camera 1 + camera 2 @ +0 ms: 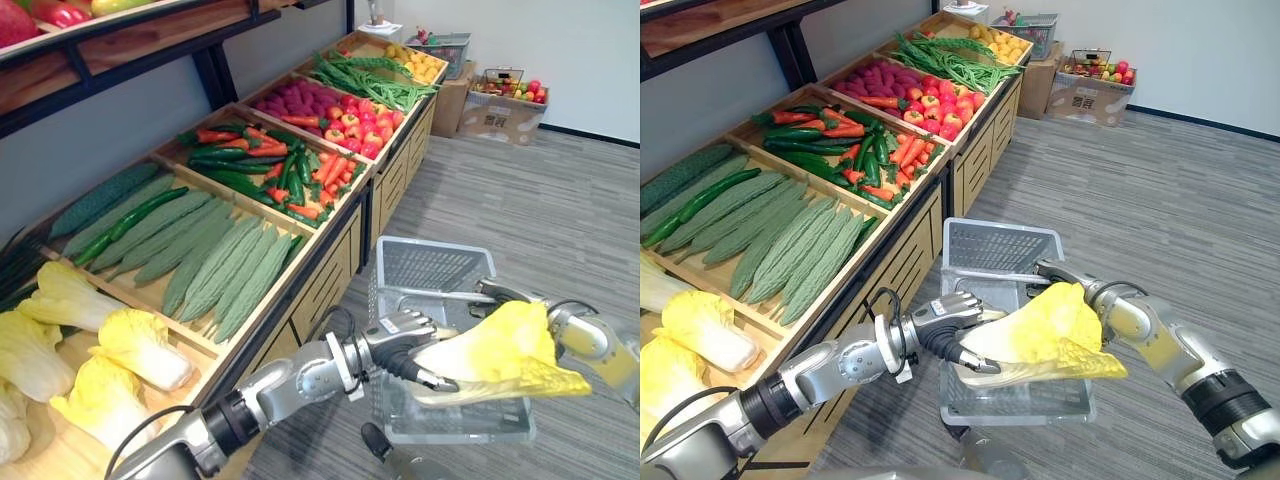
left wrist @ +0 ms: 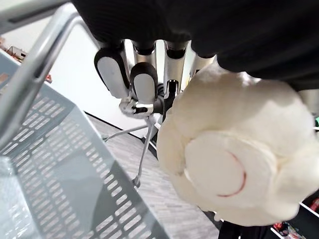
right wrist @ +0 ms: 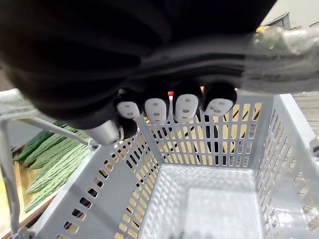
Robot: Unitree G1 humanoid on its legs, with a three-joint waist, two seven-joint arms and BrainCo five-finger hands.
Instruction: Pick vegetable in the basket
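My left hand (image 1: 400,345) is shut on a yellow-white napa cabbage (image 1: 500,355), fingers and thumb curled round its stem end. The cabbage hangs over the near half of the grey plastic basket (image 1: 430,265), leaves pointing right. In the left wrist view its pale cut base (image 2: 234,169) sits beside my fingers (image 2: 134,79), with the basket's slotted wall (image 2: 60,164) below. My right hand (image 1: 1060,272) is shut on the basket's metal handle (image 3: 279,40), holding it off the floor beside the stand. The right wrist view shows the basket's bottom (image 3: 214,199) bare.
The wooden stand (image 1: 330,270) runs along the left, with bins of napa cabbages (image 1: 140,345), bitter gourds (image 1: 220,265), cucumbers (image 1: 130,215), carrots with peppers (image 1: 290,170), red fruit (image 1: 350,120) and green beans (image 1: 365,80). Cardboard boxes (image 1: 495,115) stand at the far wall. Grey floor lies to the right.
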